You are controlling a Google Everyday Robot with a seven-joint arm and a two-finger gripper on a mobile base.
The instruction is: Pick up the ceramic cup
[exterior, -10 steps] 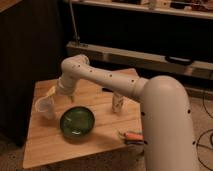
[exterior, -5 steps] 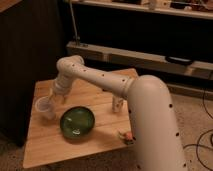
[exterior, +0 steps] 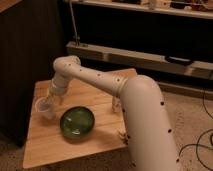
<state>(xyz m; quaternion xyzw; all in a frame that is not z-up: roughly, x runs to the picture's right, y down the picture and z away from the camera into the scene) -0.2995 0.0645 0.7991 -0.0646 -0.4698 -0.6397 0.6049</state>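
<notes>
Left side: small plain whitish ceramic cup [exterior: 44, 107], tapered, no handle, stands upright near the left edge of the light wooden table [exterior: 100, 137]. Cup interior not readable; contents can't be told.

Gripper [exterior: 52, 100] sits directly at the cup, upper-right of its rim, at the end of the white arm w/ dark dots [exterior: 95, 80]. Gripper and cup overlap in view; contact vs. just beside can't be told. Finger state: partly open.

Centre: round green bowl w/ glossy dark interior [exterior: 77, 122] rests on the table, just right of and slightly nearer than the cup, apart from it. Nothing distinct visible inside the bowl.

Right: a pale upright object [exterior: 115, 104] stands on the table, mostly hidden behind the arm's large forearm; type unclear. A small item at the table's front-right edge [exterior: 121, 134] is partly covered by the arm, not identifiable. Forearm is cut off by the bottom frame edge.
</notes>
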